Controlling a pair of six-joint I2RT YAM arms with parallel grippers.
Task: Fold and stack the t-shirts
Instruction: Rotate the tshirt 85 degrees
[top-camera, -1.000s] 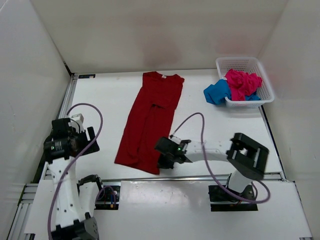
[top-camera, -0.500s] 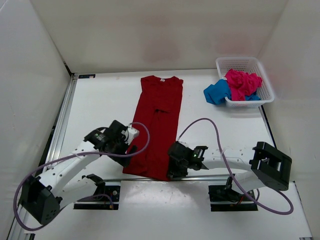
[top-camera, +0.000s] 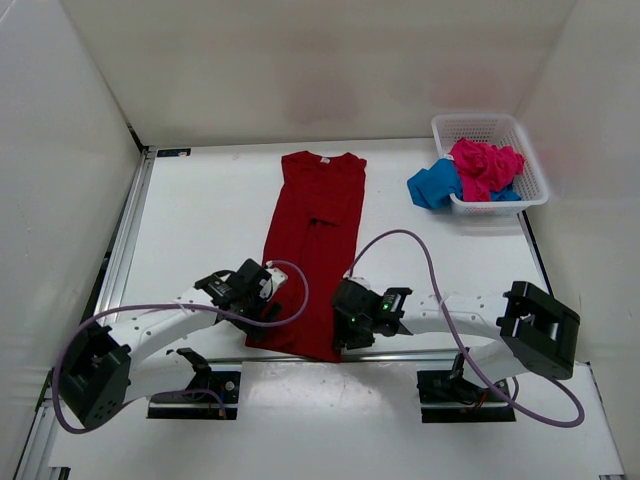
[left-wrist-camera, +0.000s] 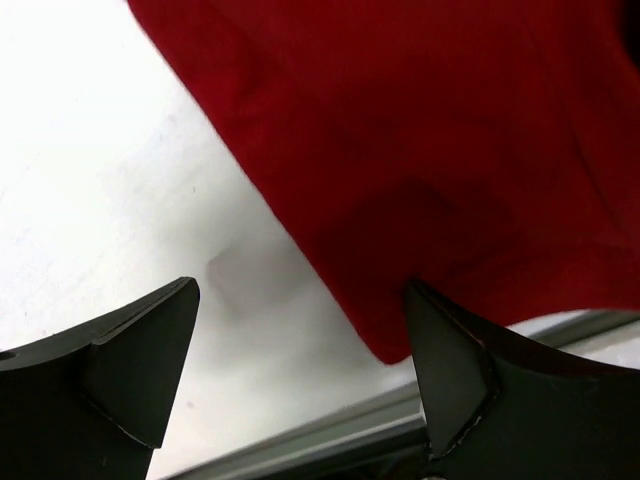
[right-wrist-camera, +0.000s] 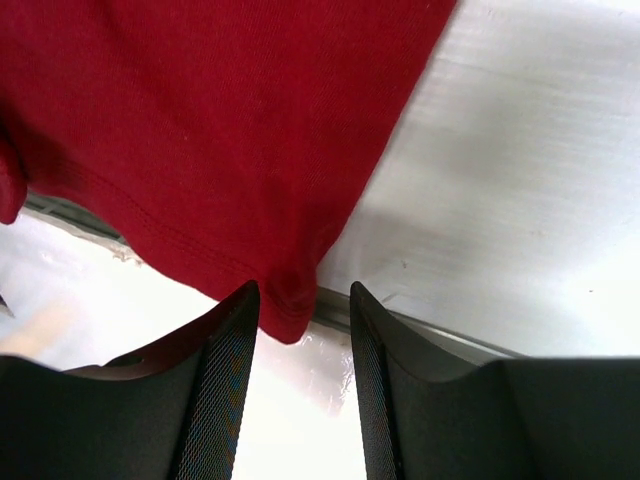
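Red t-shirt (top-camera: 315, 240) lies flat on white table (top-camera: 200, 220).

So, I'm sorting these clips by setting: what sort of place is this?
Probably a robot test cell: plain white walls box in the table, a left arm and right arm are mounted at its near edge, and a dark red t-shirt lies spread for handling.

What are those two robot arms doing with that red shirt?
The red shirt lies stretched out long on the table. The left gripper and the right gripper are each down at one of its near corners, jaws open, not gripping it. A pink shirt and a blue shirt sit bunched up in the white basket at the far right, the blue one hanging over its side.
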